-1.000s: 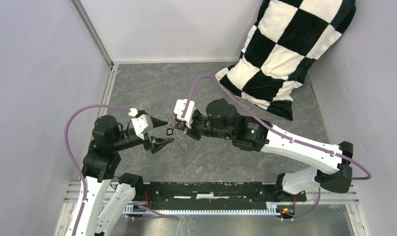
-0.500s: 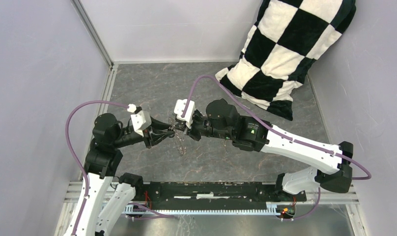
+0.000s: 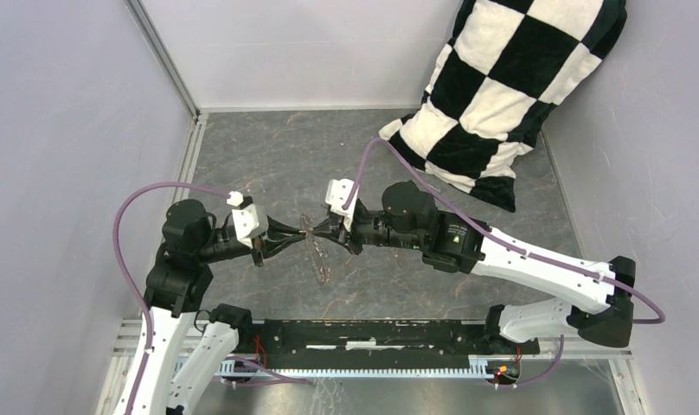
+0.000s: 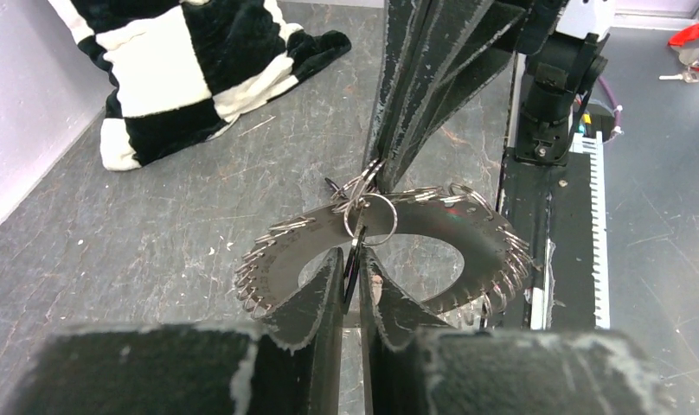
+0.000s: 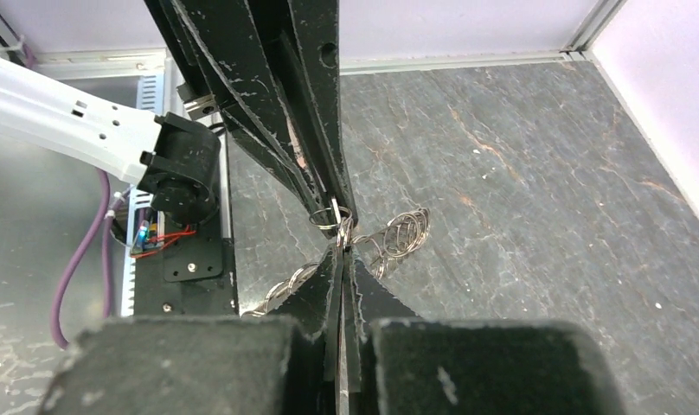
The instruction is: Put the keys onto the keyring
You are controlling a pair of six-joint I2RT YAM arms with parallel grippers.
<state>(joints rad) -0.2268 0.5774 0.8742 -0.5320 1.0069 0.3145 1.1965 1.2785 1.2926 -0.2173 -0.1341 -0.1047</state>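
My left fingers [image 4: 316, 303] are nearly pressed together, with only a thin slot between them. In that slot my left gripper [image 4: 353, 258] pinches a thin dark key [image 4: 352, 275], seen edge-on as best I can tell. The key hangs from a small split ring [image 4: 394, 218] just past my fingertips. That ring lies against the upper rim of the keyring [image 4: 480, 232], a flat metal hoop with a hollow centre and little rings bristling all round its edge. The keyring is held up between my two grippers over the middle of the grey marbled table [image 3: 268, 156]; I cannot tell whether its lower edge touches the top. From the other side my right gripper [image 5: 341, 251] meets my left almost tip to tip. Its fingers are squeezed tight together on the keyring's upper rim, with loops of rings showing on either side of them. Far beyond, in the back right corner, a black and white chequered cushion [image 3: 502, 95] leans against the wall
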